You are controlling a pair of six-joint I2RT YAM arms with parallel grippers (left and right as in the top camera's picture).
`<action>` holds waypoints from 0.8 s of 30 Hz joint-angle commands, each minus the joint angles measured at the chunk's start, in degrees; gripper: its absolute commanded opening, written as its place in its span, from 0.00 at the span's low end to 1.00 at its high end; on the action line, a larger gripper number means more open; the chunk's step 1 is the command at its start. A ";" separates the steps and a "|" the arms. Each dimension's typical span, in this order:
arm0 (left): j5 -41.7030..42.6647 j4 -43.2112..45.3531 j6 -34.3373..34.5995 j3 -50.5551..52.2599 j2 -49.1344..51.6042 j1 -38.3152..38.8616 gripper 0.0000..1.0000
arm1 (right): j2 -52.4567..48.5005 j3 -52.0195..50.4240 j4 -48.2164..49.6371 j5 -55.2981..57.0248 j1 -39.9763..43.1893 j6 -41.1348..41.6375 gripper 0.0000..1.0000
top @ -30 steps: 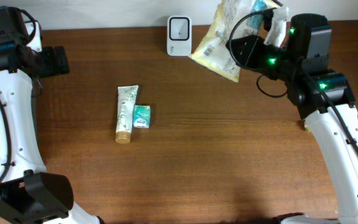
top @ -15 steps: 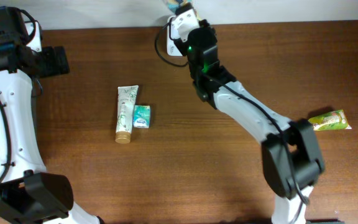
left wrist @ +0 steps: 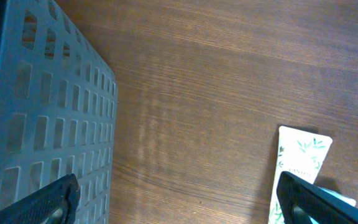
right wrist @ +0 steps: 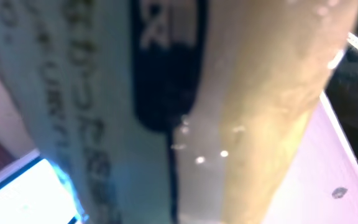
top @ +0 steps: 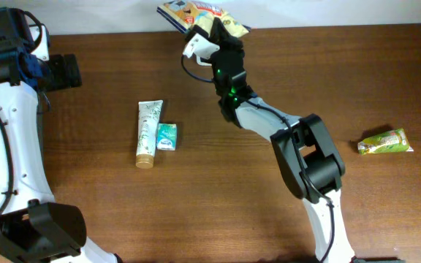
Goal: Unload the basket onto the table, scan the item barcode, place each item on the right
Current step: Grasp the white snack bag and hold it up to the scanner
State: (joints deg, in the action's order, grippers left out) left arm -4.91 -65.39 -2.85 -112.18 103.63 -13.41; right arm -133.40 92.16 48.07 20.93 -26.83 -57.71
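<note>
- At the far edge of the table [top: 218,183], beyond the white tube [top: 148,134] and off to its right, the right gripper [top: 212,35] is pressed together on the snack packet [top: 188,11].
- The packet is lifted clear of the wood. It sticks out past the fingers, away from the tube, and tilts across the table's back edge.
- From the right wrist camera the packet [right wrist: 104,93] fills nearly the whole picture. It is blurred, with dark lettering on a pale wrapper and a tan band beside it. How the fingers sit on it cannot be made out there.
- A white part [top: 196,45] shows just under the gripper on the tube's side. The overhead view shows that it belongs to the arm.
- A white thing glowing blue [right wrist: 17,193] sits in the lower corner of the right wrist view, close under the packet.
- A small teal box [top: 167,136] lies touching the tube's right side.
- A green packet [top: 384,141] lies well to the tube's right, near the table's right edge.
- Well to the tube's left and farther back, the left gripper [top: 58,71] hangs with its fingers spread wide and nothing between them. Its wrist camera shows both tips [left wrist: 179,202] apart over bare wood, the tube [left wrist: 297,168] by the right tip and a grey crate [left wrist: 42,124] by the left.
</note>
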 commanded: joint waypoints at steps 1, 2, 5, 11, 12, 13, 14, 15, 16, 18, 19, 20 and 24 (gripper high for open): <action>0.17 0.11 -0.90 0.07 0.17 -0.15 0.99 | -4.04 8.85 -3.72 -2.43 2.19 -0.61 0.04; 0.17 0.11 -0.90 0.07 0.17 -0.15 0.99 | -5.46 11.28 -5.81 -2.86 2.21 -0.61 0.04; 0.17 0.11 -0.90 0.07 0.17 -0.15 0.99 | -10.45 17.16 -6.34 -4.33 2.14 -8.68 0.04; 0.17 0.11 -0.90 0.07 0.17 -0.13 0.99 | -12.63 17.86 -9.73 -7.04 0.98 -20.06 0.04; 0.17 0.13 -0.90 0.07 0.17 -0.11 0.99 | -12.63 17.86 -9.73 -7.04 0.96 -20.06 0.04; 0.17 0.11 -0.90 0.07 0.17 -0.24 0.99 | -12.63 17.86 -9.73 -7.04 0.96 -20.06 0.04; 0.17 0.11 -0.90 0.07 0.17 -0.26 0.99 | -12.63 17.86 -9.73 -7.04 0.96 -20.06 0.04; 0.17 0.13 -0.90 0.07 0.17 -0.26 0.99 | -12.63 17.86 -9.73 -7.06 0.90 -20.06 0.04; 0.17 0.11 -0.90 0.07 0.17 -0.26 0.99 | -12.63 17.86 -9.73 -7.32 0.79 -20.04 0.04; 0.17 0.11 -0.90 0.07 0.17 -0.26 0.99 | -12.63 17.86 -9.75 -7.54 0.20 -20.02 0.04; 0.17 0.11 -0.90 0.07 0.17 -0.26 0.99 | -12.63 17.86 -9.73 -7.54 -0.13 -20.04 0.04; 0.17 0.11 -0.90 0.07 0.17 -0.26 0.99 | -12.59 17.86 -9.70 -7.50 -0.31 -20.02 0.04; 0.17 0.11 -0.90 0.07 0.17 -0.26 0.99 | -9.84 17.84 -9.77 -7.19 -0.50 -15.45 0.04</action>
State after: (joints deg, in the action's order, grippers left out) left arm -4.91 -65.34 -2.87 -112.18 103.63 -13.43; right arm -146.43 108.36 37.78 14.17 -26.83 -77.91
